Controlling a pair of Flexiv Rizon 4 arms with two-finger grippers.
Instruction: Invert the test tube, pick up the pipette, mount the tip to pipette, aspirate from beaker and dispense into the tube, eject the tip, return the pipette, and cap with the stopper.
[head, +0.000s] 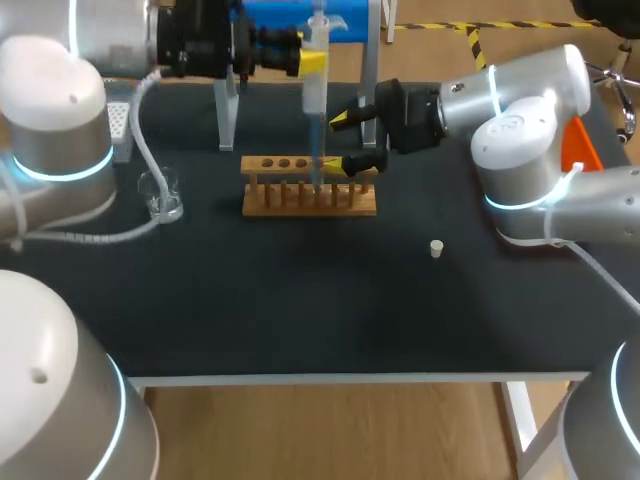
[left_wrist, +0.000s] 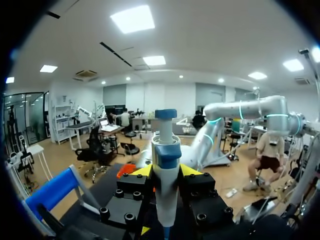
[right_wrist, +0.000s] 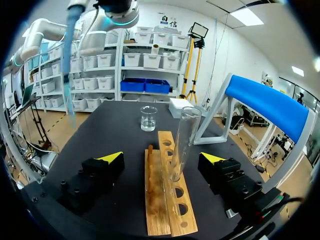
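Note:
My left gripper (left_wrist: 165, 172) is shut on the white and blue pipette (left_wrist: 165, 180), which hangs upright high over the table (head: 300, 300) with its thin tip pointing down (head: 316, 90). In the right wrist view the pipette (right_wrist: 73, 22) is off to one side of the tube, not in it. A clear test tube (right_wrist: 182, 140) stands mouth up in the wooden rack (right_wrist: 167, 210), between the open fingers of my right gripper (right_wrist: 162, 162), which touch nothing. In the head view, my right gripper (head: 342, 142) straddles the tube in the rack. A small white stopper (head: 436, 248) lies on the table to the right.
A glass beaker (head: 160, 195) stands at the table's left, ahead of my right gripper beyond the rack (right_wrist: 148, 119). The pipette stand (head: 228, 110) with its blue top stands behind the rack. A white box (right_wrist: 181, 107) sits at the far edge.

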